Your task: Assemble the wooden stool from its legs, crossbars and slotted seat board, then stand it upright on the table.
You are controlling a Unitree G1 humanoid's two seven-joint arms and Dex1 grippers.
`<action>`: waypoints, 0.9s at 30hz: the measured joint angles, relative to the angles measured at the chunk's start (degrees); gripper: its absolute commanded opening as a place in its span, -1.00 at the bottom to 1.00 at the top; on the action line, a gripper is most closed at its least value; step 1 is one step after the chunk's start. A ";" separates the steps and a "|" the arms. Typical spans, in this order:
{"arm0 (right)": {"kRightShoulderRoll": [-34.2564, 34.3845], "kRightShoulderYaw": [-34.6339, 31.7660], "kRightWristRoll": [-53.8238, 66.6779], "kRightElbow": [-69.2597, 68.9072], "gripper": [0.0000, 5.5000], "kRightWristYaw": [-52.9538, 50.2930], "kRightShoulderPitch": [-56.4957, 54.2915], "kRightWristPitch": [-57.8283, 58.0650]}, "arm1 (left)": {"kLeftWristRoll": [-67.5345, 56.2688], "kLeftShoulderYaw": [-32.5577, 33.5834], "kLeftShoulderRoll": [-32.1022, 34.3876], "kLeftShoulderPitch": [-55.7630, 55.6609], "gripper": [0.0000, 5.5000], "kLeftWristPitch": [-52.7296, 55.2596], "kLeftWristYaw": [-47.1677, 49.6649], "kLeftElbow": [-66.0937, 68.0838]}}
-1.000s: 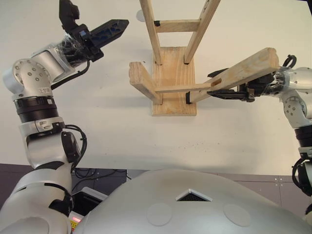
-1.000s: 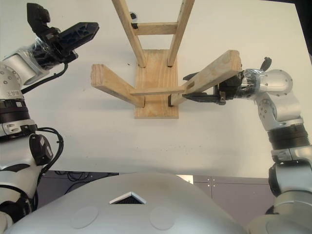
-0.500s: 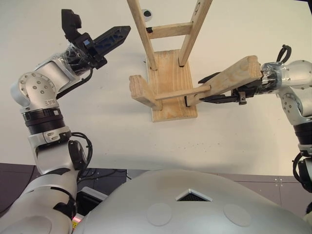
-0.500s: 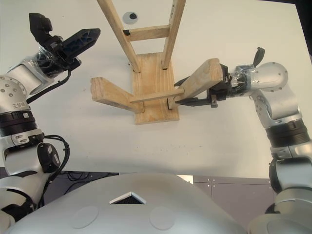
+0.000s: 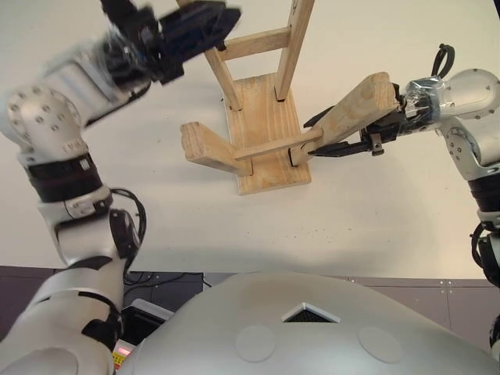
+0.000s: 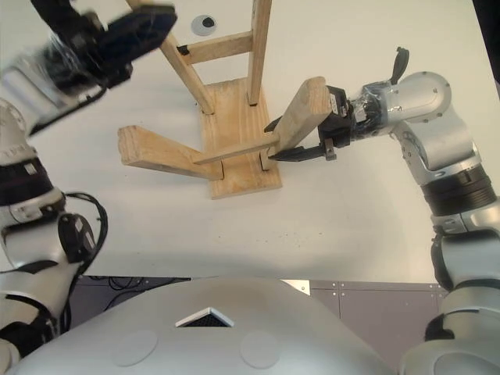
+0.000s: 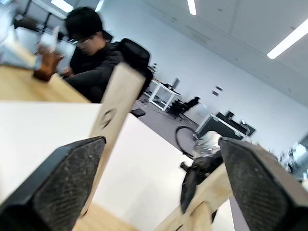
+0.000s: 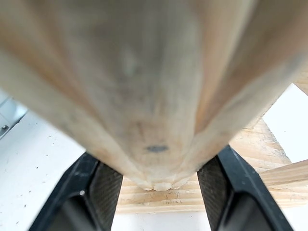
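The wooden stool lies upside down on the white table, its seat board (image 5: pixel 266 133) flat and its legs pointing up. A thin crossbar (image 5: pixel 269 146) joins the two near legs; another crossbar (image 5: pixel 250 43) joins the two far legs. My right gripper (image 5: pixel 344 137) is shut on the near right leg (image 5: pixel 355 105), whose thick end (image 8: pixel 154 91) sticks up above the black fingers (image 8: pixel 96 187). My left gripper (image 5: pixel 205 22) is open, high at the left of the far left leg (image 5: pixel 223 70). The far right leg (image 7: pixel 113 108) stands beyond its pads (image 7: pixel 62 178).
A small round black-and-white disc (image 6: pixel 205 25) lies on the table behind the stool. The table's front edge (image 5: pixel 312 266) runs below the stool, with bare white surface on both sides of the seat board.
My left gripper has swung right, up to the far left leg. My right gripper has pushed its leg leftward, and the whole stool has turned and slid a little to the left.
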 measured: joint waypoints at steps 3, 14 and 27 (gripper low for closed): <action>0.18 0.17 0.10 -0.02 -0.26 -1.25 0.32 0.36 | 0.10 -5.96 3.55 -12.03 0.57 3.18 -4.19 -2.66; 0.41 0.61 0.73 -1.31 -0.26 -6.06 2.95 0.54 | 16.08 -48.13 9.44 -31.07 0.44 8.65 -18.70 -6.54; 0.40 1.33 0.78 -2.76 -0.26 -8.56 3.52 1.31 | 32.85 -66.24 10.29 -32.12 -0.40 -1.07 -24.54 -6.90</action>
